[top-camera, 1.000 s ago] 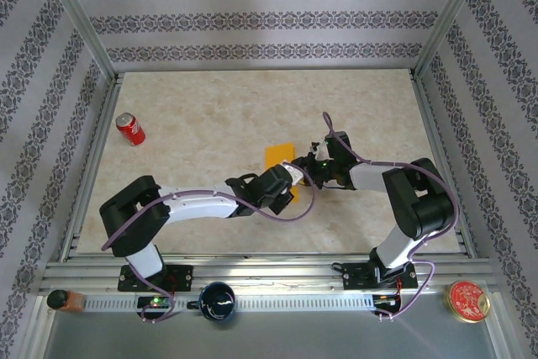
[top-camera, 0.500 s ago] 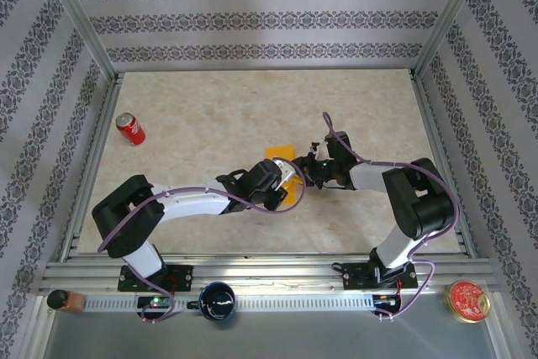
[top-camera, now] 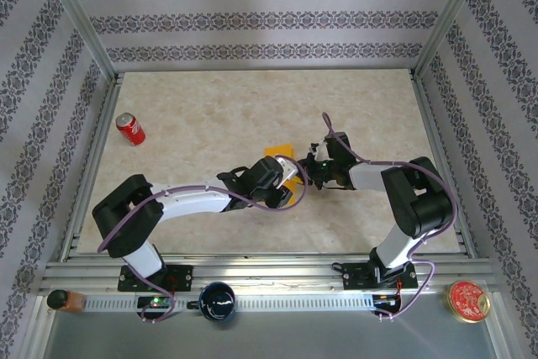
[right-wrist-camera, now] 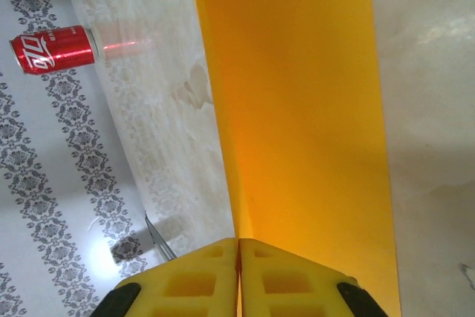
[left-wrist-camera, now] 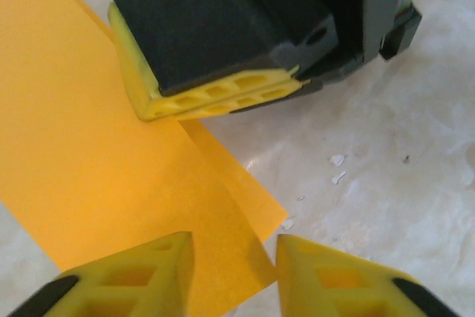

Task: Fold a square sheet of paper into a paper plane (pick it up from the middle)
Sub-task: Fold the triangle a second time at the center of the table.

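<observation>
A: Right gripper (right-wrist-camera: 239,252) fingers pressed together, pinching the folded sheet of paper (right-wrist-camera: 297,109) at the middle of the table (top-camera: 210,115). Left gripper (left-wrist-camera: 234,256) spread above its corner.
B: Judgement: lay left fingers flat on the fold line, then slide along it while right anchors.
A: From overhead the left wrist hides the crease. Layer count unclear.

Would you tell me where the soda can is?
In the top view, the red soda can sits on the table, far left, away from the paper.

Both arms meet at the centre of the top view; the left gripper (left-wrist-camera: 234,261) has its fingers apart, the right gripper (right-wrist-camera: 239,276) pinches the paper (right-wrist-camera: 297,109).
</observation>
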Robot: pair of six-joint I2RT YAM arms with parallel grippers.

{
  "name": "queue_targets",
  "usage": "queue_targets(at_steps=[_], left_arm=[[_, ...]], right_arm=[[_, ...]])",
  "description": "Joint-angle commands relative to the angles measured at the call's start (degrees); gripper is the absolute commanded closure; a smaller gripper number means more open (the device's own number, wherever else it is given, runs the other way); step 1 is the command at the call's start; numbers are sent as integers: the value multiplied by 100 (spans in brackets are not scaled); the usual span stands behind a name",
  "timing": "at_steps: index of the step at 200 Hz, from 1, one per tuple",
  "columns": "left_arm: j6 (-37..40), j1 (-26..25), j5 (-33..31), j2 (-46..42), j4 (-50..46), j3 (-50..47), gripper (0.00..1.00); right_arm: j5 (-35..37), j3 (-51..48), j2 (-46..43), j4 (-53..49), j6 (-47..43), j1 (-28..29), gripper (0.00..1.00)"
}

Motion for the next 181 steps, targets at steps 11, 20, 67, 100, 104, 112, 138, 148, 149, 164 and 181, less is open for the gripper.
queue_targets(at_steps=[11,20,67,100,104,112,138,148,149,164,181], left_arm=[[297,-5,-187,208,-488,268,57],[333,-23,-196,246,-550,315,54],[537,-259,-602,454,-811,513,42],[567,-406,-948,539,-845,591,38],[577,-417,-976,551,-859,598,39],[605,-429,-1033,582,-896,622,40],[624,-446,-1139,592,-878,578,51],[608,-444,-1146,569,-823,548,57],[608,-445,-1146,567,-822,544,57],[599,-455,-1146,514,-787,510,64],[599,-455,-1113,443,-707,450,71]], right_arm=[[-103,121,3,21,96,-6,89],[-104,129,-1,35,103,-6,89],[-102,130,-19,34,120,-6,90],[-85,129,-19,36,120,-6,90],[-83,129,-16,31,120,-6,90],[-80,126,-10,44,130,-6,90],[-78,129,-10,44,138,-6,90],[-67,137,-14,24,129,-6,90],[-63,137,-16,21,129,-6,90],[-41,138,-14,18,130,-6,89],[-41,131,-10,14,129,-6,89]])
